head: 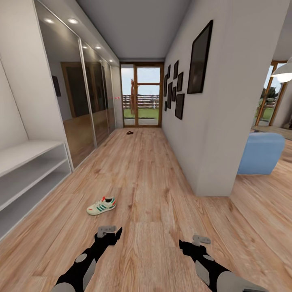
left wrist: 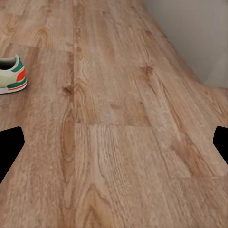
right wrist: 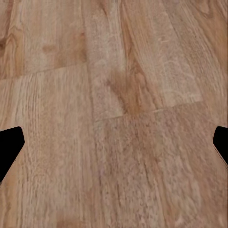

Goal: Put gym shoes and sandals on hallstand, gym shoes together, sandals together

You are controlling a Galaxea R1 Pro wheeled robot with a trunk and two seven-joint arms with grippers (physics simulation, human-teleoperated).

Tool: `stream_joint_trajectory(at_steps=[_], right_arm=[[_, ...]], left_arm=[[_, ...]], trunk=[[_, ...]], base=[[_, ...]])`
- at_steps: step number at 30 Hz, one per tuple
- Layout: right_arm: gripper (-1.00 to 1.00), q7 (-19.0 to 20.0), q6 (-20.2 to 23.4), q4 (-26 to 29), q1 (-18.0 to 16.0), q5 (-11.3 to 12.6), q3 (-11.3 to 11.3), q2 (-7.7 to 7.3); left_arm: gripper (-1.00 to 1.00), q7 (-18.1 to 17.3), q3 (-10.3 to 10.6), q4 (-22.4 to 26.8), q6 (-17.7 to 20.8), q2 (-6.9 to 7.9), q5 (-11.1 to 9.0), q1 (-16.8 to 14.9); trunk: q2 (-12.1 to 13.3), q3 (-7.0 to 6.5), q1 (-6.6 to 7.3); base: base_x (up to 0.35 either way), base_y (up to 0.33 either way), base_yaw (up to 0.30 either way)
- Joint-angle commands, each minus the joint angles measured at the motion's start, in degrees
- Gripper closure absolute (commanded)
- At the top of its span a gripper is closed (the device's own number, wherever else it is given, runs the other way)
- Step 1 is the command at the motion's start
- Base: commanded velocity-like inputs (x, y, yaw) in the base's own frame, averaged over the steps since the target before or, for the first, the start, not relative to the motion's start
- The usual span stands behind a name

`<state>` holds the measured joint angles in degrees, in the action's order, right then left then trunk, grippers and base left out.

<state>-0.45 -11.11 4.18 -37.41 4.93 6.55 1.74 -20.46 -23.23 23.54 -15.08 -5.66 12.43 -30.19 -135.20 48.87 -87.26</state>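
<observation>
One gym shoe (head: 101, 205), white with green stripes and a red-orange heel, lies on the corridor floor (head: 150, 194) just ahead of my left gripper (head: 109, 234). Its heel end (left wrist: 10, 76) also shows in the left wrist view, off to the side of the open left gripper (left wrist: 114, 147). A small dark shape, the sandals (head: 129, 132), lies far down the corridor by the glass door; it is too small to tell one from two. The hallstand (head: 28, 172) stands along the left wall with bare shelves. My right gripper (head: 194, 243) (right wrist: 114, 147) hangs open over bare floor.
Mirrored wardrobe doors (head: 87, 97) line the left wall beyond the hallstand. A white wall (head: 211, 134) with dark picture frames bounds the right side and ends at a corner. A blue armchair (head: 261, 153) stands past that corner.
</observation>
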Motion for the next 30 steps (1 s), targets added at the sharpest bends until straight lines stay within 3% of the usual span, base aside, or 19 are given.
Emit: stream_joint_trajectory(at_steps=[1,30], right_arm=[[-1.00,0.04,-0.23,-0.05,-0.04,0.52,0.13,0.02],[-1.00,0.04,-0.23,-0.05,-0.04,0.52,0.13,0.02]], left_arm=[[-1.00,-0.31,-0.49,0.01,-0.22,-0.06,0.58,-0.05],[-1.00,-0.28,-0.48,0.01,-0.22,-0.06,0.58,-0.05]], trunk=[[-0.02,0.06,-0.02],[-0.02,0.06,-0.02]], base=[[0.347,-0.079,0.000],[0.347,-0.017,0.000]])
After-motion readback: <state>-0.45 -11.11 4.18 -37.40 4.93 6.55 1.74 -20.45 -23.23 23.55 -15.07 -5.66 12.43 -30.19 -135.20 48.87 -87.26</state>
